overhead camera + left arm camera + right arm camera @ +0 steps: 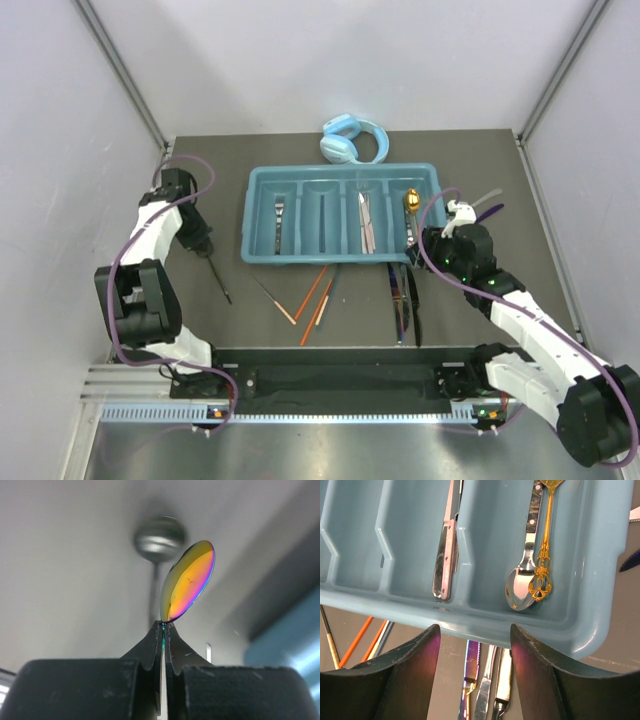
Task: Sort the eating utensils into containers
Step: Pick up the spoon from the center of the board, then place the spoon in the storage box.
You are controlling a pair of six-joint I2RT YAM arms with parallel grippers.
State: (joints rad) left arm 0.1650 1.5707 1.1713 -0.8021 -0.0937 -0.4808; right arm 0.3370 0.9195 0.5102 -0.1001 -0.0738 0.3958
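Left gripper (pixel 163 630) pinches the iridescent spoon (pixel 189 580) at the bowl's base, its length running roughly near-far like the compartments (pixel 325 215) of the tray (pixel 340 168), which lies to its right. Right gripper (pixel 474 630) hangs wide above loose knives (pixel 485 690).

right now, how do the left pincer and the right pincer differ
The left pincer is shut on a rainbow-tinted spoon; the right pincer is open and empty. The left pincer is left of the tray; the right pincer is at its near right corner. Both are black.
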